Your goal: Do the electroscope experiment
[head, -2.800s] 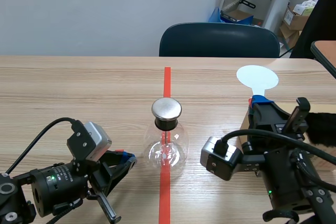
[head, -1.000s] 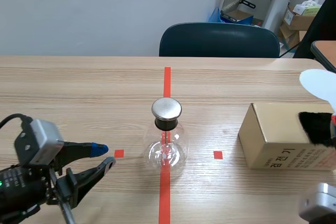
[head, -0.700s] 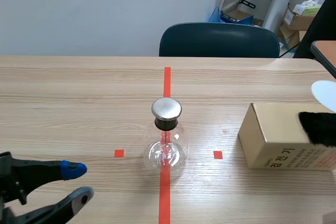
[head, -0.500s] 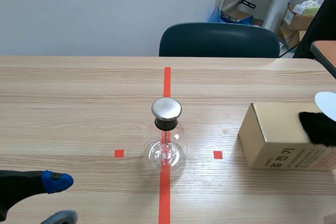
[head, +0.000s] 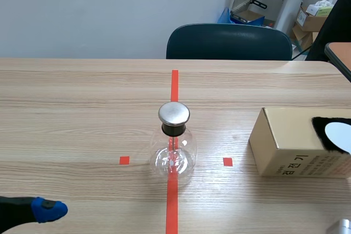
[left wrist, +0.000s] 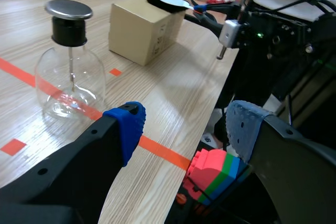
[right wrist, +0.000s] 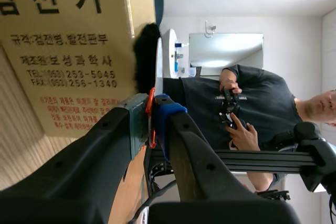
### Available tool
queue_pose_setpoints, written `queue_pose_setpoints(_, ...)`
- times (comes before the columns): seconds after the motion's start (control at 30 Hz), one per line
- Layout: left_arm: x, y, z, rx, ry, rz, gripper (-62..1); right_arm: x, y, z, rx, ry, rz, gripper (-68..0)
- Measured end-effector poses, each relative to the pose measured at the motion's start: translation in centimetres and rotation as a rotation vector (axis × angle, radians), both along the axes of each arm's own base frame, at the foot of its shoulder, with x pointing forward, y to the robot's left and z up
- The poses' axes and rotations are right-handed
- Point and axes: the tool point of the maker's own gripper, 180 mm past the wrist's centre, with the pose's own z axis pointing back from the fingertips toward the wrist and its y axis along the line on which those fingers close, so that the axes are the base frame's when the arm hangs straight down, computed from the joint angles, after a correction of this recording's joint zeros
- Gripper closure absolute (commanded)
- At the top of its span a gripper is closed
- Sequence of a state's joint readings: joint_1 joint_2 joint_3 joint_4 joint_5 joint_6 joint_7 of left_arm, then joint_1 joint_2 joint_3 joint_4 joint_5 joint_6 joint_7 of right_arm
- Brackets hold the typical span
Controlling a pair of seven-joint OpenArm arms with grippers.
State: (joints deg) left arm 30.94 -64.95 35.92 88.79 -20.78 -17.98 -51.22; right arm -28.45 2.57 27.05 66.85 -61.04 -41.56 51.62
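Note:
The electroscope, a clear glass flask (head: pixel 174 156) with a metal cap (head: pixel 174 113), stands on the red centre line. Right of it sits a cardboard box (head: pixel 290 146) with black fur (head: pixel 324 125) on top. A white disc paddle (head: pixel 338 134) lies over the fur. My right gripper (right wrist: pixel 151 116) is shut on the paddle's red handle, and the disc (right wrist: pixel 159 66) shows edge-on against the fur (right wrist: pixel 143 56). My left gripper (left wrist: pixel 185 129) is open and holds nothing, raised above the table at the near left, well short of the flask (left wrist: pixel 68 72). Only its blue pad (head: pixel 48 210) shows in the scene view.
A dark chair (head: pixel 229 41) stands behind the far table edge. In the left wrist view the table's near edge runs close under the gripper, with a red, green and blue block (left wrist: pixel 212 174) below it. A person (right wrist: pixel 252 108) stands in the background.
My left gripper has opened wider and drawn back to the near left corner. The white disc has come down at the right, from above the box onto the black fur.

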Motion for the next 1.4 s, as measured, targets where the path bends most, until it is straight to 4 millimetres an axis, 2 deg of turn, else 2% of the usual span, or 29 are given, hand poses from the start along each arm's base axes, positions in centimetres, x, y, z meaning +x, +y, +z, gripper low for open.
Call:
queue_pose_setpoints(0.1,-0.2,-0.5,0.0,0.031,-0.048,-0.019,-36.8,-0.2,-0.3,-0.8,-0.047,0.041,-0.001,-1.8)
queue_pose_setpoints(0.2,0.2,-0.6,0.2,0.048,-0.087,0.000,-41.1,-0.8,-1.1,-1.5,-0.069,0.073,-0.023,-1.8)
queue_pose_setpoints(0.3,0.1,-0.7,-0.2,0.073,-0.088,-0.009,-42.2,-1.1,-1.7,-2.2,-0.080,0.098,-0.045,-1.8)
queue_pose_setpoints(0.47,0.0,-0.9,0.0,0.075,-0.106,-0.017,-42.2,-1.0,-2.1,-2.0,-0.098,0.096,-0.033,-1.8)
queue_pose_setpoints(0.53,0.3,-0.9,0.1,0.078,-0.122,-0.005,-42.2,-1.1,-1.6,-2.0,-0.097,0.097,0.002,-1.8)
queue_pose_setpoints(0.63,0.5,-0.8,0.1,0.086,-0.138,0.005,-42.2,-1.5,0.5,-2.1,-0.085,0.102,0.125,-1.8)
queue_pose_setpoints(0.7,0.4,-0.8,0.1,0.086,-0.138,0.005,-42.2,-1.7,1.2,-2.2,-0.083,0.107,0.162,-1.7)
queue_pose_setpoints(0.77,0.4,-0.9,0.1,0.088,-0.140,0.001,-42.2,-1.5,0.4,-2.1,-0.087,0.105,0.119,-1.7)
queue_pose_setpoints(0.87,0.4,-0.9,0.1,0.087,-0.140,0.000,-42.2,-1.0,-2.3,-1.9,-0.104,0.095,-0.031,-1.7)
queue_pose_setpoints(0.93,0.4,-0.9,0.1,0.087,-0.140,0.000,-42.2,-0.9,-3.0,-1.8,-0.108,0.093,-0.069,-1.7)
queue_pose_setpoints(1.0,0.4,-0.9,0.1,0.087,-0.140,0.000,-42.2,-1.0,-2.6,-1.9,-0.106,0.095,-0.048,-1.7)
queue_pose_setpoints(1.13,0.4,-0.9,0.1,0.087,-0.140,0.000,-42.2,-1.8,1.3,-2.6,-0.106,0.130,0.176,-1.8)
queue_pose_setpoints(1.2,0.4,-0.9,0.1,0.088,-0.140,0.000,-42.2,-2.1,2.1,-2.8,-0.102,0.138,0.222,-1.8)
queue_pose_setpoints(1.27,0.4,-0.9,0.1,0.087,-0.140,0.000,-42.2,-1.8,1.1,-2.8,-0.109,0.134,0.161,-1.8)
queue_pose_setpoints(1.4,0.4,-0.9,0.1,0.087,-0.140,0.000,-42.2,-1.0,-3.8,-2.1,-0.133,0.106,-0.123,-1.8)
